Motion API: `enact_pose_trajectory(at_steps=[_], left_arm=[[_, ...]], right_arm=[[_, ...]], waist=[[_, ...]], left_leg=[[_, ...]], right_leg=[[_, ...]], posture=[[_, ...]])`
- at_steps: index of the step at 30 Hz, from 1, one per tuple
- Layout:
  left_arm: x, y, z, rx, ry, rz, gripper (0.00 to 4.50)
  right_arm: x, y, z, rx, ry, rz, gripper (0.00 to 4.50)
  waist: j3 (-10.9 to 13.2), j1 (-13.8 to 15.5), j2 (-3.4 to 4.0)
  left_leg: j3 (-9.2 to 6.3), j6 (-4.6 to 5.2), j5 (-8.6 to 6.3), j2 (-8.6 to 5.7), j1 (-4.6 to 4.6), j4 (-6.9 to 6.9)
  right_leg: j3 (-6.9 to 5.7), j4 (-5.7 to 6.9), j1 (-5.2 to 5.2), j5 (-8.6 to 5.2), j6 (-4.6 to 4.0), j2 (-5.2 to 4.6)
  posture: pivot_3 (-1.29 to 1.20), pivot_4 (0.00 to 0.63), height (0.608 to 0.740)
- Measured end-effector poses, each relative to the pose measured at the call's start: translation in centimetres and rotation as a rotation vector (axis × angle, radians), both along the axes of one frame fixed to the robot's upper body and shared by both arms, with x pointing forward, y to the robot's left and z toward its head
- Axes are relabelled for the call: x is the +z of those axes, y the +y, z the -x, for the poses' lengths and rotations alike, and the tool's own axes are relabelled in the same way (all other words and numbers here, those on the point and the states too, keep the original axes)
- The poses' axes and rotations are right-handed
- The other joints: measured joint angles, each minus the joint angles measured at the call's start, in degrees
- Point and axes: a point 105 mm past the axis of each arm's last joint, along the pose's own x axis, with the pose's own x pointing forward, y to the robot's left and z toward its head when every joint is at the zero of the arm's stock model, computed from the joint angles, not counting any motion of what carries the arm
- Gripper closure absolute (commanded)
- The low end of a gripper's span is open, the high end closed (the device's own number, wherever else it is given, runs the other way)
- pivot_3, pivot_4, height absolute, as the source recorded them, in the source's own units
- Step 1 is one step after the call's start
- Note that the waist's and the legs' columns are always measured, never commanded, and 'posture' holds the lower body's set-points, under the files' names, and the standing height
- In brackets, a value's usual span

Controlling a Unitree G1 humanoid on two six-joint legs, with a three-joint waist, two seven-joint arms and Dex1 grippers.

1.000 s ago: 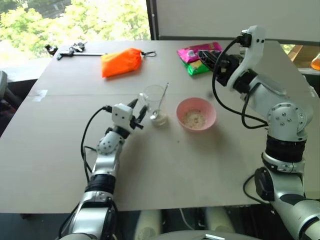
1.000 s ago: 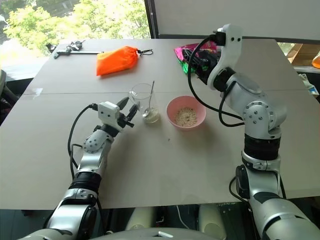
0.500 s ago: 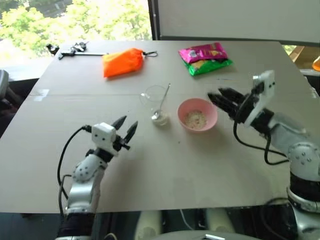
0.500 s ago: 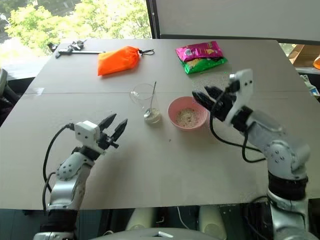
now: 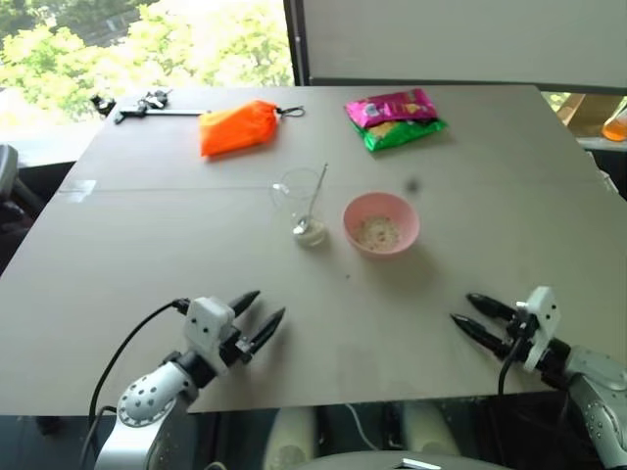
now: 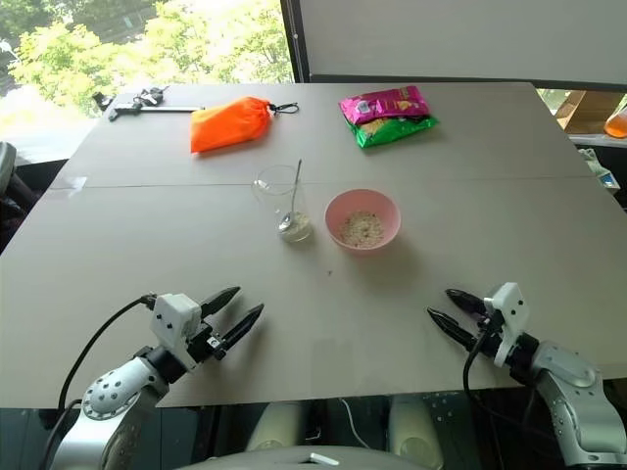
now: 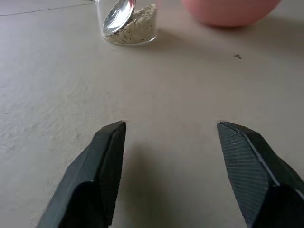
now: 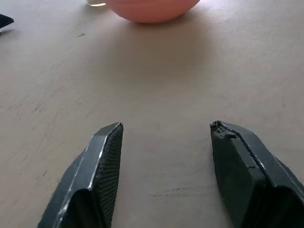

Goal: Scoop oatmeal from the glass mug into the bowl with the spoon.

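Note:
The glass mug (image 5: 301, 199) stands at the table's middle with the spoon (image 5: 315, 201) leaning inside it, its bowl down in the oatmeal (image 7: 137, 26) at the bottom. Just right of it sits the pink bowl (image 5: 381, 222) with a small heap of oatmeal (image 5: 376, 232) in it. My left gripper (image 5: 260, 316) hovers open near the table's front edge, left of centre, well short of the mug. Open too, my right gripper (image 5: 468, 313) hangs by the front edge at the right, nothing between its fingers.
An orange pouch (image 5: 237, 126) lies at the back left, a pink and green snack packet (image 5: 394, 107) at the back middle, and a metal tool (image 5: 147, 102) near the far left corner. A dark speck (image 5: 411, 184) lies in front of the bowl.
Both arms have drawn back toward the front edge of the table and lower. The right gripper came down from above the bowl. Both grippers have spread wider. The spoon stays in the mug.

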Motion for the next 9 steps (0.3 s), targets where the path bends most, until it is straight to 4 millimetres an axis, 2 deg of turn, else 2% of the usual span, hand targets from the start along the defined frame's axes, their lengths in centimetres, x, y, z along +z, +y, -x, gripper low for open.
enact_pose_trajectory(at_steps=[1, 9], left_arm=[[0.02, -0.11, 0.14, -0.013, -0.001, 0.001, 0.0], [-0.06, 0.74, -0.66, 0.046, -0.069, -0.118, 0.0]], right_arm=[[0.01, -0.16, -0.01, -0.002, -0.009, 0.002, 0.06], [-0.18, -0.86, 0.34, 0.014, -0.039, 0.019, 0.06]], waist=[[-0.01, 0.08, -0.01], [-0.08, 1.23, -0.03]], left_leg=[[0.01, 0.0, 0.0, -0.02, 0.0, 0.0], [0.0, 0.01, 0.0, -0.03, 0.02, 0.0]], right_leg=[[0.02, -0.02, 0.01, -0.04, -0.08, -0.03], [0.02, 0.0, 0.03, -0.04, -0.11, -0.03]], posture=[[0.0, 0.15, 0.696], [0.0, 0.15, 0.696]])
